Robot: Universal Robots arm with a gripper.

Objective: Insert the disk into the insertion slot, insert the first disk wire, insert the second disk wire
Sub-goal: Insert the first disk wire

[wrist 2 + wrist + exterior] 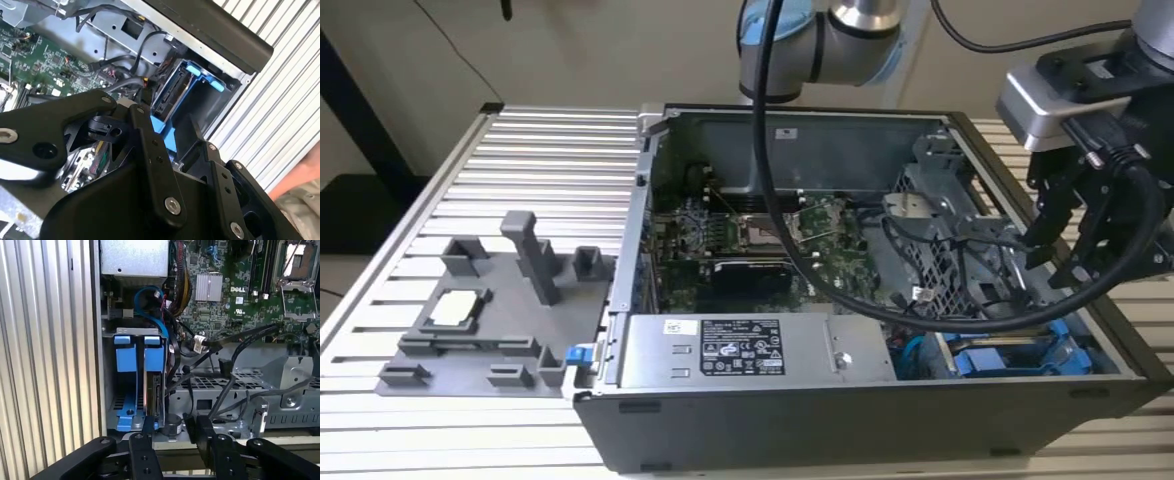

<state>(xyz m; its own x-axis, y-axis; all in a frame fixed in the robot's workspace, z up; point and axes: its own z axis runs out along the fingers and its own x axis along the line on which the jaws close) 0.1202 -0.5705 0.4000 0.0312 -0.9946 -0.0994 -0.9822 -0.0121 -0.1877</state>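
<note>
First wrist view — fingers point(204, 432) apparently apart

End effector point(1067, 262) above open computer case point(854, 420); blue-framed disk point(998, 357) below, in case corner.

The disk point(156, 392) stands on edge inside the insertion slot point(142, 331), pushed down into the grey metal drive cage. Its dark, thin side shows between the walls of its bright blue carrier frame point(154, 354), whose two blue tabs point(192, 70) stick up at the bay's mouth. In the exterior view the blue frame point(994, 358) sits in the near corner of the computer case point(854, 420), on the exterior view's right. A blue cable point(135, 302) loops just beside the bay; whether it is plugged into the disk cannot be told.
</note>
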